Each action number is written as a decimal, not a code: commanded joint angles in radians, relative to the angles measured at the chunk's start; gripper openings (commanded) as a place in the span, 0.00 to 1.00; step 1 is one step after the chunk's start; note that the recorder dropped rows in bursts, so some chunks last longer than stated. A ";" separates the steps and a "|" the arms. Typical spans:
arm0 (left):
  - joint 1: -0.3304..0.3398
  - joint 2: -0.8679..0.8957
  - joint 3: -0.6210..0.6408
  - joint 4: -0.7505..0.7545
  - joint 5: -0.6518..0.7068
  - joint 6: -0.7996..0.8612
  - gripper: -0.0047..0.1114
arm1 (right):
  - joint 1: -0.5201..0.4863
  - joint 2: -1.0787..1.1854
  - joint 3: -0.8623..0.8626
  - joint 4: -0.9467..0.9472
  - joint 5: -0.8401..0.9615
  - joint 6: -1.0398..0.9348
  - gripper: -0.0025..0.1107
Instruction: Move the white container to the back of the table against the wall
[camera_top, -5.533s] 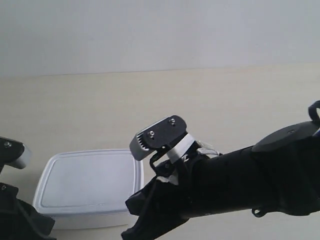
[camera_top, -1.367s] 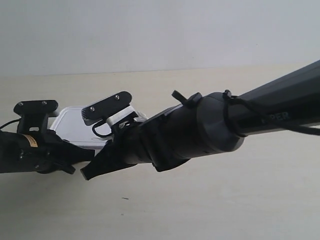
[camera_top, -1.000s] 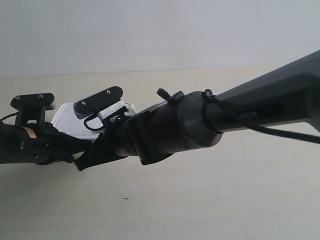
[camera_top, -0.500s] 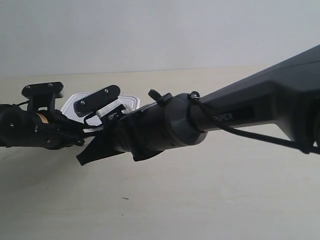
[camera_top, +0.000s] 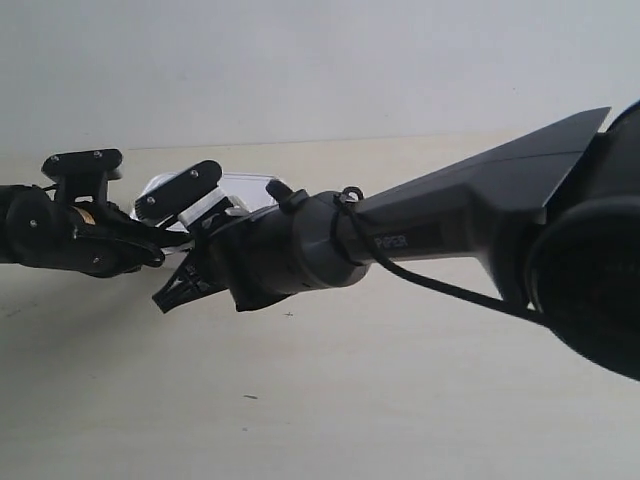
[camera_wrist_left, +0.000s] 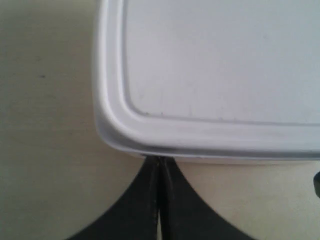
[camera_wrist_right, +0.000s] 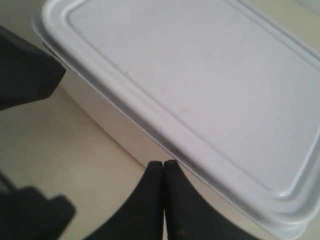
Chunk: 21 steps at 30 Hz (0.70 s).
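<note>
Not yet against wall (camera_top: 320, 60). Farther back on worktop (camera_top: 400, 400) than a second ago, and well back from the near-edge start. Pushing white container (camera_top: 245, 184) rearward, a strip of bare worktop to go. Left hand (camera_wrist_left: 159, 167): fingers together, tips butted on the box side by a corner. Right hand (camera_wrist_right: 163, 170): likewise together, at the long side. Probably needs more shove.

Arm at the exterior view's right (camera_top: 450, 215): you see a thick dark grey shell with small white lettering.
Cable (camera_top: 450, 288): thin, black, looped round that arm.
Finger plate (camera_top: 178, 190): black, two silver screws, white bracket beneath.
Arm at the exterior view's left (camera_top: 45, 235): black, with a yellow-orange label (camera_top: 85, 213).
Left gripper (camera_wrist_left: 159, 165): your wrist view shows black tapered fingers.
Right gripper (camera_wrist_right: 163, 167): black tapered fingers too.
</note>
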<state>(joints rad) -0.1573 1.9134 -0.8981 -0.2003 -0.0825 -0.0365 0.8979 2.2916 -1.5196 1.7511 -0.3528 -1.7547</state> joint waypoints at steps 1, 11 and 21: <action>0.009 0.013 -0.027 0.004 -0.011 0.012 0.04 | -0.004 0.027 -0.055 -0.007 -0.029 -0.020 0.02; 0.060 0.046 -0.069 0.000 -0.035 0.030 0.04 | -0.004 0.117 -0.190 -0.007 -0.055 -0.055 0.02; 0.067 0.086 -0.129 0.002 -0.029 0.030 0.04 | -0.038 0.166 -0.270 -0.007 -0.081 -0.058 0.02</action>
<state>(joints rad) -0.0947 1.9964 -1.0212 -0.2003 -0.0985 -0.0079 0.8811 2.4545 -1.7722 1.7529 -0.4278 -1.8091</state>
